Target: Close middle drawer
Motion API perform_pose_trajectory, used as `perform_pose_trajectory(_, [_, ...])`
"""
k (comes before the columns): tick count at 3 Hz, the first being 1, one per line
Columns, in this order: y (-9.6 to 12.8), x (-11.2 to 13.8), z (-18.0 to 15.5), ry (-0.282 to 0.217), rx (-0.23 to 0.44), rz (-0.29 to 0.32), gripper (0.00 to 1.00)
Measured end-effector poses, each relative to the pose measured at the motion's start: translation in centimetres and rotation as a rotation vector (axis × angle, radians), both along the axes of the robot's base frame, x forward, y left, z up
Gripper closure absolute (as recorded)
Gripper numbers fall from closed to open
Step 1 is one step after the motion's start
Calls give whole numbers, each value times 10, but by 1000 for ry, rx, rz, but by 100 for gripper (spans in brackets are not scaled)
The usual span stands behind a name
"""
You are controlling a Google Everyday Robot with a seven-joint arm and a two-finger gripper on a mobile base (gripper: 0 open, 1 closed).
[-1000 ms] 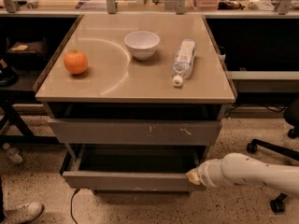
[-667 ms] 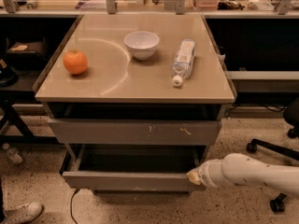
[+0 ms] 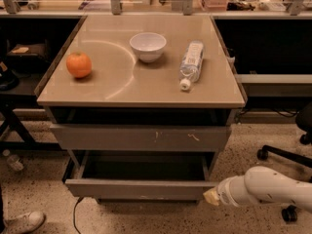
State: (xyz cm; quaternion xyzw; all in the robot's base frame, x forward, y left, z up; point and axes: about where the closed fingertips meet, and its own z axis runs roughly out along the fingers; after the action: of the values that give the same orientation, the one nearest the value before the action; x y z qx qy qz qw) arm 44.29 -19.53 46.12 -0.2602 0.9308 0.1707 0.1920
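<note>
The middle drawer (image 3: 136,189) is the wide, shallow grey drawer low on the cabinet. It stands pulled out, with its dark box interior (image 3: 144,167) showing. Above it is the taller grey front with pale scratch marks (image 3: 141,138). My gripper (image 3: 211,197) comes in from the right on a white arm (image 3: 265,189). Its yellowish tip is at the right end of the middle drawer's front panel, touching or nearly touching it.
On the tan tabletop (image 3: 112,89) sit an orange (image 3: 79,65), a white bowl (image 3: 147,46) and a plastic bottle lying on its side (image 3: 191,62). An office chair base (image 3: 282,155) is at the right. A shoe (image 3: 22,223) and a cable (image 3: 75,211) are on the floor at the left.
My gripper's tip has shifted slightly right and down along the drawer's right end. The drawer stands open about as far as before.
</note>
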Motion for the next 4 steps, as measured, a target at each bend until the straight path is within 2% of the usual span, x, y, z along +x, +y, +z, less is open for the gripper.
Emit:
perform_pose_trajectory(1, [0, -30, -22, 99, -2, 15, 100])
perform_pose_trajectory(2, [1, -31, -22, 103, -2, 17, 100])
perform_pose_trajectory(3, [8, -11, -24, 58, 12, -6, 100])
perform_pose_trajectory(4, [6, 19, -24, 9, 28, -68, 100])
